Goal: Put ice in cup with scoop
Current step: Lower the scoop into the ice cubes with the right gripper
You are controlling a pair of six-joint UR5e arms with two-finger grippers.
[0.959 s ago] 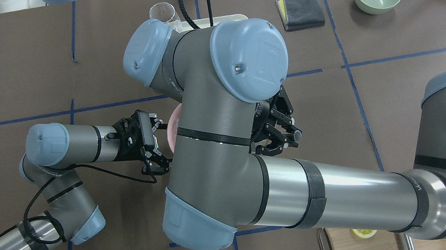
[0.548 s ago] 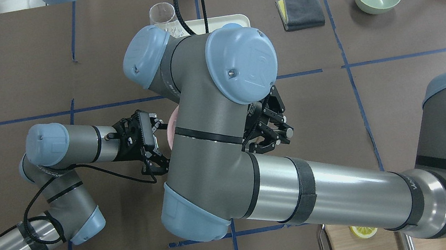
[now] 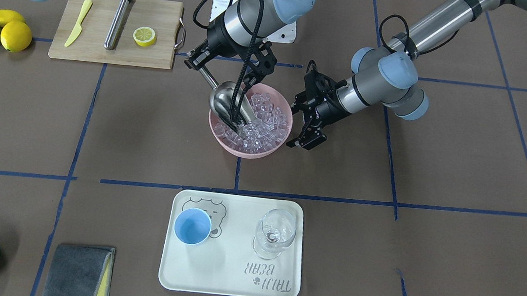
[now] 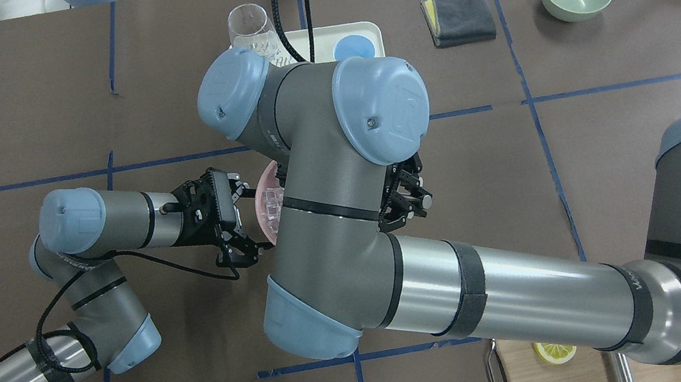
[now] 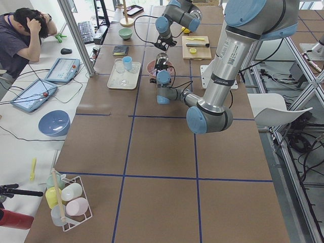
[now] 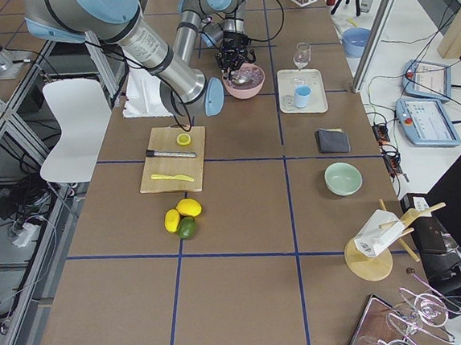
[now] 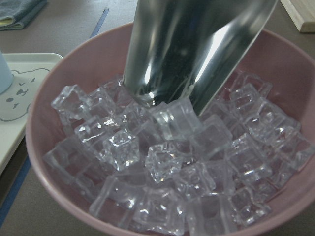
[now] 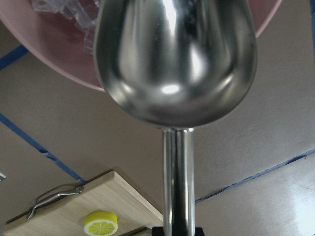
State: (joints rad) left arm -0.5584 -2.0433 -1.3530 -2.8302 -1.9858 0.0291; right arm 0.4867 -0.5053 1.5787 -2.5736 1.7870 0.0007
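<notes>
Stainless, mirror-bright, the round-troughed scoop (image 3: 229, 107) with thin straight handle is sitting clamped in the right pincer (image 8: 178, 230), its lip pressing among glassy clear ice cubes (image 7: 167, 167) in a pink bowl (image 3: 243, 152). Beside the rim the left pincer (image 3: 300, 125) is hanging, fingers (image 4: 247, 255) apart. The left wrist view is showing that contact; overhead, the right arm (image 4: 331, 220) is hiding it. The small light-blue plastic cup (image 3: 192, 227) is standing well apart from both.
</notes>
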